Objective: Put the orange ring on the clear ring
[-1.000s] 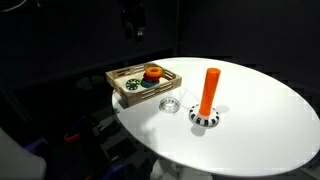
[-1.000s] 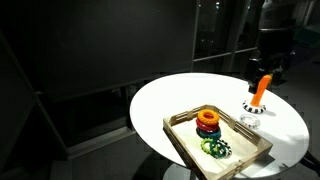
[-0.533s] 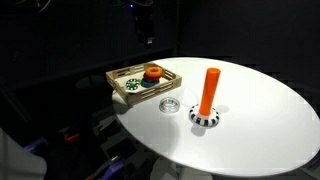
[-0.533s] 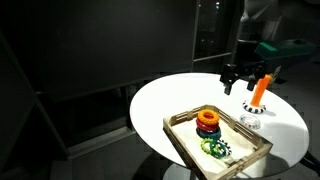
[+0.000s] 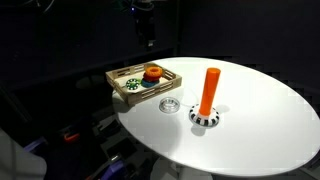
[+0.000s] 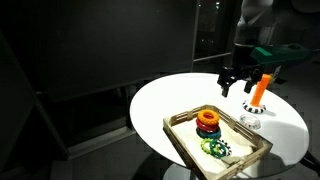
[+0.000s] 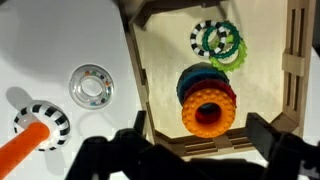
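Observation:
The orange ring [image 7: 208,113] lies on top of a stack of a red and a blue ring in the wooden tray [image 7: 296,70]. It shows in both exterior views [image 5: 153,72] [image 6: 208,117]. The clear ring [image 7: 91,85] lies flat on the white table beside the tray, and shows in both exterior views [image 5: 170,104] [image 6: 250,122]. My gripper [image 7: 202,142] hangs open and empty high above the tray, with the orange ring between its fingers in the wrist view. It shows in an exterior view [image 6: 235,84].
A tall orange peg [image 5: 208,90] on a black-and-white striped base [image 5: 204,118] stands next to the clear ring. A green gear ring [image 7: 224,42] and a striped ring [image 7: 203,36] lie in the tray. The round white table [image 5: 270,130] ends near the tray.
The arm has moved a little sideways and come lower. The rings, peg and tray have not moved.

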Controlling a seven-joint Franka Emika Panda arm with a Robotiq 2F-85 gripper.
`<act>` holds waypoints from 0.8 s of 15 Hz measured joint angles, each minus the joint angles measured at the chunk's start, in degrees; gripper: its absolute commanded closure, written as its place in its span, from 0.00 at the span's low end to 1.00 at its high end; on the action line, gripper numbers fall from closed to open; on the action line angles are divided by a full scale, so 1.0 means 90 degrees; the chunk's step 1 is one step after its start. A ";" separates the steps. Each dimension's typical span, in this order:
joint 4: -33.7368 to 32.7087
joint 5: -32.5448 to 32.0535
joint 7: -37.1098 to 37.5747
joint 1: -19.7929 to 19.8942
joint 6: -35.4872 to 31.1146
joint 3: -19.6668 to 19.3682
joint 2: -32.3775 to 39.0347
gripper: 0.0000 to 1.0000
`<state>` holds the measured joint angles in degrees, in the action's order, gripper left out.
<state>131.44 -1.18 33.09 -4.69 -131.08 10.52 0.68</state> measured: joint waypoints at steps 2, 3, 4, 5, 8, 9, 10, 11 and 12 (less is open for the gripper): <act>0.0001 0.0000 0.0000 -0.0020 -0.0198 -0.0062 0.0041 0.00; 0.0001 0.0000 -0.0003 -0.0021 -0.0330 -0.0093 0.0076 0.00; 0.0001 0.0000 -0.0006 -0.0021 -0.0482 -0.0130 0.0128 0.00; 0.0001 0.0000 -0.0020 -0.0021 -0.0642 -0.0167 0.0193 0.00; -0.0006 0.0002 -0.0070 -0.0024 -0.0989 -0.0244 0.0466 0.00; -0.0014 0.0014 -0.0090 -0.0030 -0.1086 -0.0260 0.0587 0.00; -0.0025 0.0043 -0.0124 -0.0039 -0.1181 -0.0276 0.0715 0.00; -0.0041 0.0078 -0.0177 -0.0048 -0.1278 -0.0291 0.0849 0.00; -0.0070 0.0104 -0.0208 -0.0059 -0.1337 -0.0310 0.0981 0.00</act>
<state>130.82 -0.24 31.21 -5.22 -143.12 7.73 9.51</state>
